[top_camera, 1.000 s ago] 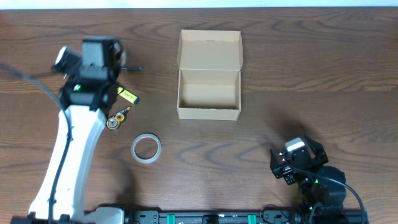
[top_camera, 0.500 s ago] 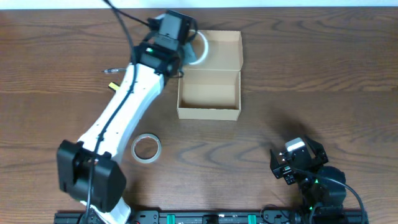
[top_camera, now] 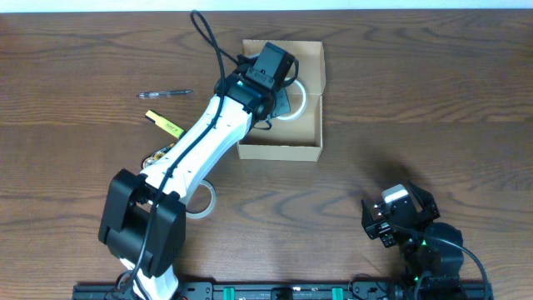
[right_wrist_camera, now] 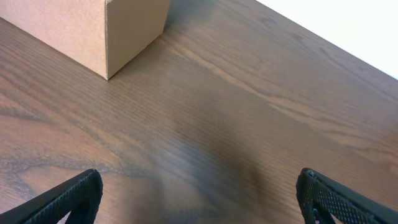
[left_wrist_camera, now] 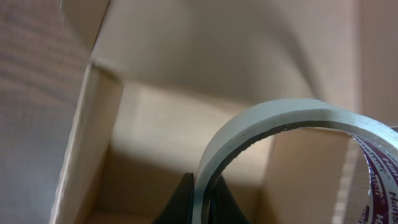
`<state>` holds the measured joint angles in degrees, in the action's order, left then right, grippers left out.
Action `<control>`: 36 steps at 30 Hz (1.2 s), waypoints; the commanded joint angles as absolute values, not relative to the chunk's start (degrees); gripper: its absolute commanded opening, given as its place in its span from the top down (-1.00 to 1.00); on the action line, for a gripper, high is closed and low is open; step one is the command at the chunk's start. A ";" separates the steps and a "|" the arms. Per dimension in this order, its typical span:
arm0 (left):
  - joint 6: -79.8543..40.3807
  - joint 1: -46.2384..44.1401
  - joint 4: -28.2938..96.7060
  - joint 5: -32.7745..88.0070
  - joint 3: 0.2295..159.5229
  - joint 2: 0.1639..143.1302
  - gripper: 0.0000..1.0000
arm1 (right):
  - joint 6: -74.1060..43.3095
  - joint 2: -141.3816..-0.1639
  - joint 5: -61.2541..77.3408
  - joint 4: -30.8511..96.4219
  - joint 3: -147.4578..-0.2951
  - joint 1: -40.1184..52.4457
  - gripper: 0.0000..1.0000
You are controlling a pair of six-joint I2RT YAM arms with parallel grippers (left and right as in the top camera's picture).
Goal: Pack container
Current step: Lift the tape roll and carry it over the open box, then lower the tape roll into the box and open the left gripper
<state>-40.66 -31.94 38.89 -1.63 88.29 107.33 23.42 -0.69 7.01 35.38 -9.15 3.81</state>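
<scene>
Seen from above, a dark wooden table (top_camera: 416,100) holds the container (top_camera: 279,151), a light-tan cardboard box standing open at the centre of the far half. Its flap lid (top_camera: 310,57) is folded back on the far side.

The white left arm stretches from the near left edge diagonally up to the box. The left gripper (left_wrist_camera: 202,188) hangs over the box's open interior, its two dark fingers pinched narrowly on the rim of a white tape roll (top_camera: 303,96). In the left wrist view the roll is held roughly flat above the box floor, and red print shows on its inner face.

The right gripper (right_wrist_camera: 199,186) sits at the near right of the table, well apart from the box. Its fingers are spread wide and hold nothing.

Left of the box lie a pen (top_camera: 165,94) and a yellow tag (top_camera: 164,124). Nearer the front lies a second tape roll (top_camera: 211,200), partly hidden under the left arm.
</scene>
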 commanded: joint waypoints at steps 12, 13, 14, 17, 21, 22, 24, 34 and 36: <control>-42.92 -31.86 38.98 -3.14 82.06 107.94 0.88 | 22.76 -0.34 6.87 35.57 -8.97 3.40 -0.99; -42.92 -31.86 38.94 -3.38 81.78 107.94 0.88 | 22.76 -0.34 6.87 35.57 -8.97 3.40 -0.99; -42.89 -31.86 38.98 -3.57 81.67 107.96 0.88 | 22.76 -0.34 6.87 35.57 -8.97 3.40 -0.99; -42.87 -31.83 38.96 -4.16 81.67 108.01 0.80 | 22.76 -0.34 6.85 35.57 -8.97 3.40 -0.99; -42.89 -31.86 38.92 -5.02 81.67 108.01 0.45 | 22.76 -0.34 6.87 35.57 -8.97 3.40 -0.99; -42.89 -31.83 38.92 -5.08 81.67 108.01 0.41 | 22.76 -0.34 6.87 35.57 -8.97 3.40 -0.99; -42.87 -31.83 38.87 -5.15 81.67 108.01 0.41 | 22.76 -0.34 6.87 35.57 -8.97 3.40 -0.98; -49.67 -27.09 37.30 -11.64 81.69 97.89 0.16 | 22.76 -0.34 6.87 35.57 -8.97 3.40 -0.99; -55.70 -25.65 42.52 -15.73 81.67 94.43 -0.11 | 22.76 -0.34 6.87 35.57 -8.97 3.40 -0.99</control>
<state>-47.94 -27.77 38.94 -8.82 81.87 100.92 23.42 -0.69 6.98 35.38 -9.15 3.81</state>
